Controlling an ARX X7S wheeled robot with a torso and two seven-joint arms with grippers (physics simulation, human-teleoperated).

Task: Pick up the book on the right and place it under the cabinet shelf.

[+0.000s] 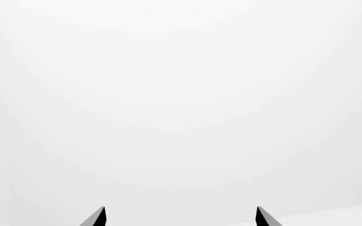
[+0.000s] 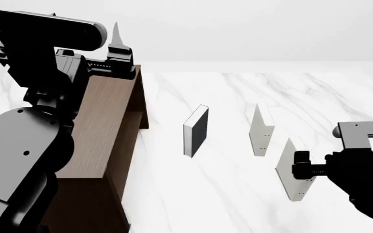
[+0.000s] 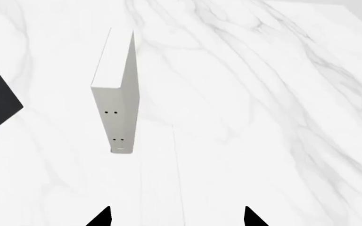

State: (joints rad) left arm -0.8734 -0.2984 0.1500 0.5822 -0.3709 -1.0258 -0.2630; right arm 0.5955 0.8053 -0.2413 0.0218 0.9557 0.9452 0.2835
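On the white marbled surface [image 2: 225, 194] three books stand upright on edge. The book [image 2: 293, 171] is the pale one nearest the right edge, and the right gripper [image 2: 301, 171] sits against its near side, its fingers [image 3: 102, 217] spread apart on either side of the top edge; whether they touch it cannot be told. The other pale book [image 2: 262, 130] stands just beyond it, and a black-covered book [image 2: 197, 130] stands nearer the middle. The cabinet shelf [image 2: 105, 126] stands at the left edge. The left gripper [image 2: 116, 41] is raised above the cabinet's far end, fingers [image 1: 96, 217] apart and empty.
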